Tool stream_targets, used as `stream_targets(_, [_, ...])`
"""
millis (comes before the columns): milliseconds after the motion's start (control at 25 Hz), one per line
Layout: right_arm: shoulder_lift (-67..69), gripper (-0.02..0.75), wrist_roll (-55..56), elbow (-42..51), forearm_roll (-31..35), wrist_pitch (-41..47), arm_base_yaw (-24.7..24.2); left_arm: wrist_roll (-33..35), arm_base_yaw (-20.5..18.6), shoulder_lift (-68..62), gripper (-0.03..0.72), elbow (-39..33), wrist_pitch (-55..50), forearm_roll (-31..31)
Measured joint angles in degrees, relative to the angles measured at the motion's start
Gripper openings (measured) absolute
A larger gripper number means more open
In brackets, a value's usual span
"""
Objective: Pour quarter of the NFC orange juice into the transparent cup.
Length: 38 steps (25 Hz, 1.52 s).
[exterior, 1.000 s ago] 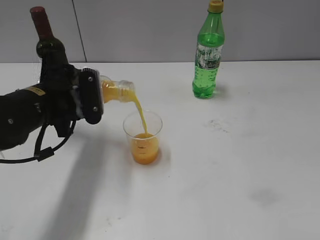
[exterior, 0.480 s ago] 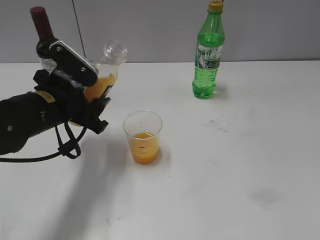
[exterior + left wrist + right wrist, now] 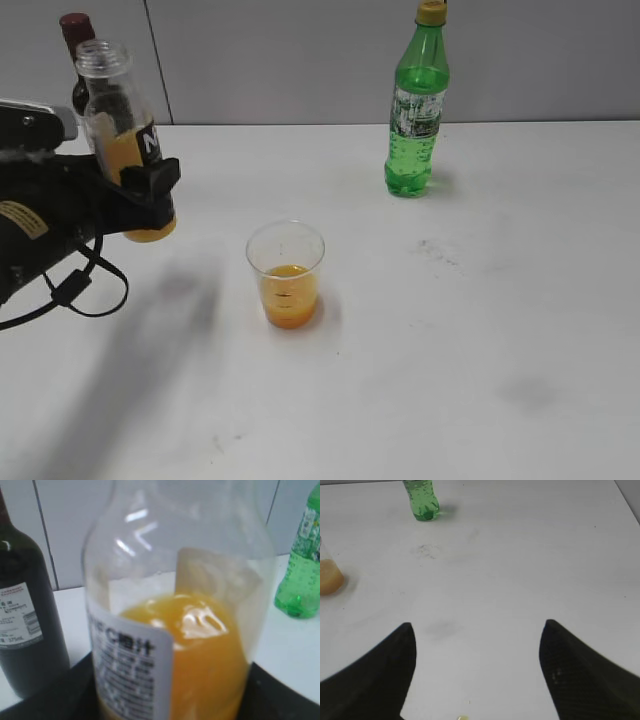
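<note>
Pour looks done to me: your left gripper (image 3: 135, 190) is clamped on the juice bottle (image 3: 125, 140), held upright off the table left of the cup (image 3: 286, 274), which has juice in its lower part. Next you'd want to set the bottle down clear of the wine bottle (image 3: 25, 615) behind it, then let go. Right gripper (image 3: 477, 672) is spread wide, holding nothing.

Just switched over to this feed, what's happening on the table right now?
The left gripper holds the NFC orange juice upright and uncapped above the table, left of the transparent cup. The cup holds orange juice in its lower part. The right gripper is open and empty over bare table. A green soda bottle stands at the back, and a wine bottle stands behind the juice.
</note>
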State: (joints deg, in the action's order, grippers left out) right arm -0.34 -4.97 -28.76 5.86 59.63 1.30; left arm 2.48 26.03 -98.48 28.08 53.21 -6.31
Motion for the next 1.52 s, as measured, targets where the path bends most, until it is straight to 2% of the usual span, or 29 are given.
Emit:
stream_targets(240, [0.0,0.589,0.0,0.0,0.0,0.0,0.0,-3.7,-3.2,-6.9,0.471,1.2,13.8,2.2])
stream_targets(560, [0.0,0.589,-0.1,0.0,0.0,0.0,0.0,-3.8,-3.7,-22.9,0.471,11.2,14.1,2.9])
stream_targets(800, [0.0,0.589,-0.1,0.0,0.0,0.0,0.0,-3.7,-3.9,-28.1,0.471,17.7,14.2,2.9])
stream_targets(1080, [0.0,0.589,0.0,0.0,0.0,0.0,0.0,0.1,-4.7,-28.8,0.471,19.0,14.3,2.9])
stream_targets(1280, [0.0,0.589,0.0,0.0,0.0,0.0,0.0,0.5,-5.0,-28.8,0.474,19.0,14.3,2.7])
stream_targets(1520, [0.0,0.589,0.0,0.0,0.0,0.0,0.0,0.5,-5.0,-28.8,0.585,18.4,16.1,2.7])
